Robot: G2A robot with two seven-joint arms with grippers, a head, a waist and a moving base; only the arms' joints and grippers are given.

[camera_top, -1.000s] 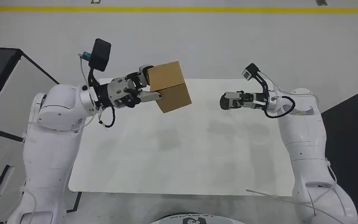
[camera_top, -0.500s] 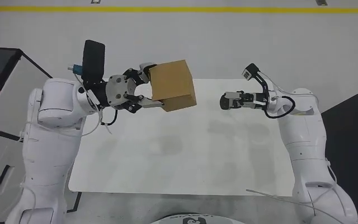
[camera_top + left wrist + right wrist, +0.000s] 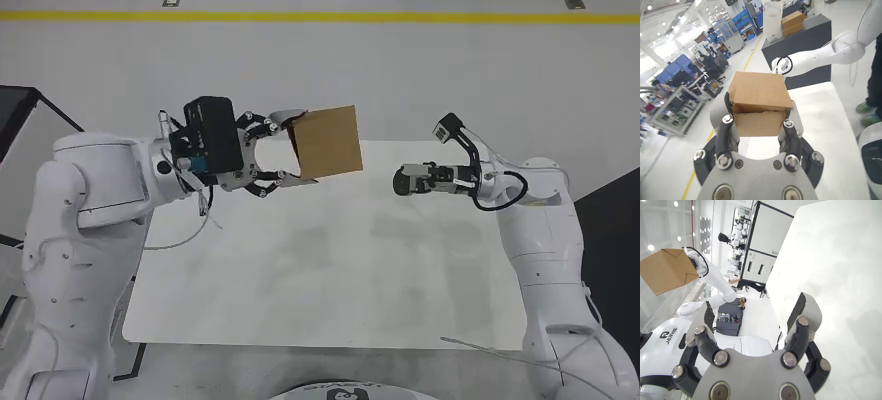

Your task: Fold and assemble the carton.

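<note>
Left end effector (image 3: 759,110) is clamping carton (image 3: 331,140) across opposite walls; probably light, crushable, stiffest near creases. Right end effector (image 3: 755,303) is gaping, empty.

carton (image 3: 332,140) in left gripper (image 3: 302,148), seemingly above far edge of table (image 3: 330,290) | right gripper (image 3: 398,181) apart, to its right

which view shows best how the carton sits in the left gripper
The left wrist view: the carton sits close up, clamped on both sides by the left gripper. The top view shows it from above; the right wrist view shows it far off.
</note>
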